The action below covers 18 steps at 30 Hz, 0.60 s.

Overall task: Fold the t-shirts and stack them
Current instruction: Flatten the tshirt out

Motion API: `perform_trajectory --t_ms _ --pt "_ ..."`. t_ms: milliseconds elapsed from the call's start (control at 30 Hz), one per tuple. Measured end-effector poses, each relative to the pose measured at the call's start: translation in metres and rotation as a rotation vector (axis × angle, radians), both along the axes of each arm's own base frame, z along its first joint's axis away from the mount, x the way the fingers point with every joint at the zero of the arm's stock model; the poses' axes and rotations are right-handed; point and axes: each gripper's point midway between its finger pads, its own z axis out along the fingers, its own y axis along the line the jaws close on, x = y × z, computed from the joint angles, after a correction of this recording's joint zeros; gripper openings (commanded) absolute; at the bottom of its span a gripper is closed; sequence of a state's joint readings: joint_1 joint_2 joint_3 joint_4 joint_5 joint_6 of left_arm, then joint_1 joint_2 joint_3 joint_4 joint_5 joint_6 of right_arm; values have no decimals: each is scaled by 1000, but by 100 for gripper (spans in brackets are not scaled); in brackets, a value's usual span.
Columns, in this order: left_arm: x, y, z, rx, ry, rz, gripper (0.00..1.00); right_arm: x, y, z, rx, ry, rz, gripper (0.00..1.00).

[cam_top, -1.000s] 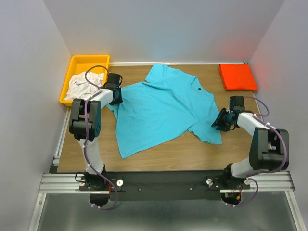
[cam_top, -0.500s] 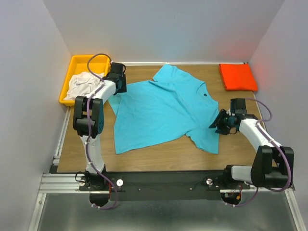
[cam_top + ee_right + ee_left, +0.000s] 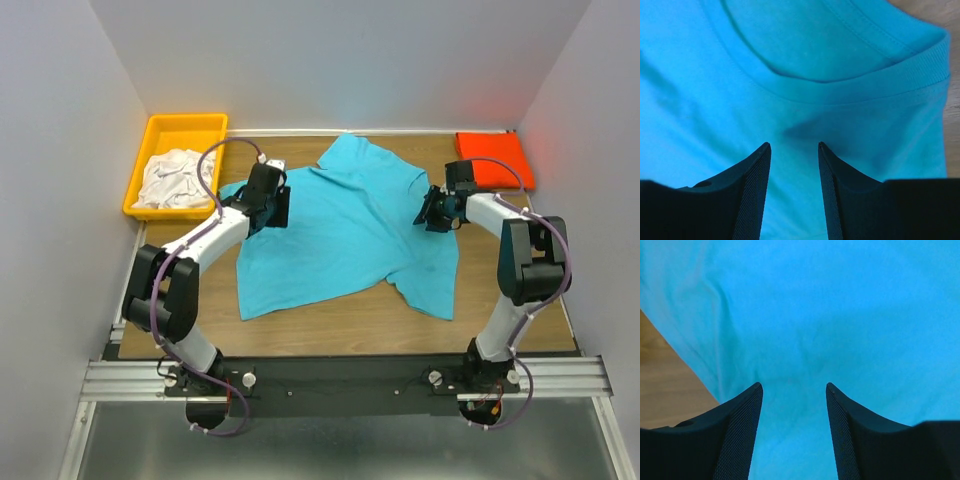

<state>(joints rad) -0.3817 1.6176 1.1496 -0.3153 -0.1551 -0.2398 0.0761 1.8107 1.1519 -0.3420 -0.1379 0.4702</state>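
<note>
The turquoise-blue t-shirt (image 3: 345, 235) lies spread out on the wooden table, its collar toward the right. It fills the left wrist view (image 3: 840, 305) and the right wrist view (image 3: 790, 60), where the collar band shows. My left gripper (image 3: 281, 205) is open over the shirt's left part; nothing lies between its fingers (image 3: 793, 390). My right gripper (image 3: 428, 214) is open just over the collar area (image 3: 793, 147). The orange-red t-shirt (image 3: 493, 159) lies folded at the back right. White t-shirts (image 3: 175, 178) lie crumpled in the bin.
A yellow plastic bin (image 3: 184, 128) stands at the back left corner. White walls close the table on three sides. Bare wood (image 3: 340, 320) shows along the near edge, and in the left wrist view (image 3: 665, 385) beside the shirt's edge.
Both arms have swung inward over the blue shirt: the left from the shirt's left edge, the right from its right edge up to the collar. The shirt lies flatter and squarer than before.
</note>
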Motion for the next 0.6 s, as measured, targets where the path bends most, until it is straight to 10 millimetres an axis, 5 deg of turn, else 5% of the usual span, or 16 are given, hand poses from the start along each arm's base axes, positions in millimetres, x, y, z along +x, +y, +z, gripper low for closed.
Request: perform_trajectory --t_ms 133,267,433,600 --pt "-43 10 -52 22 159 -5 61 4 -14 -16 -6 27 -62 50" --pt "-55 13 -58 15 180 1 61 -6 -37 -18 27 17 -168 51" --pt "-50 9 -47 -7 145 -3 61 -52 -66 -19 55 39 -294 52" --pt "-50 6 -46 -21 145 -21 61 -122 -64 -20 68 91 -340 55"
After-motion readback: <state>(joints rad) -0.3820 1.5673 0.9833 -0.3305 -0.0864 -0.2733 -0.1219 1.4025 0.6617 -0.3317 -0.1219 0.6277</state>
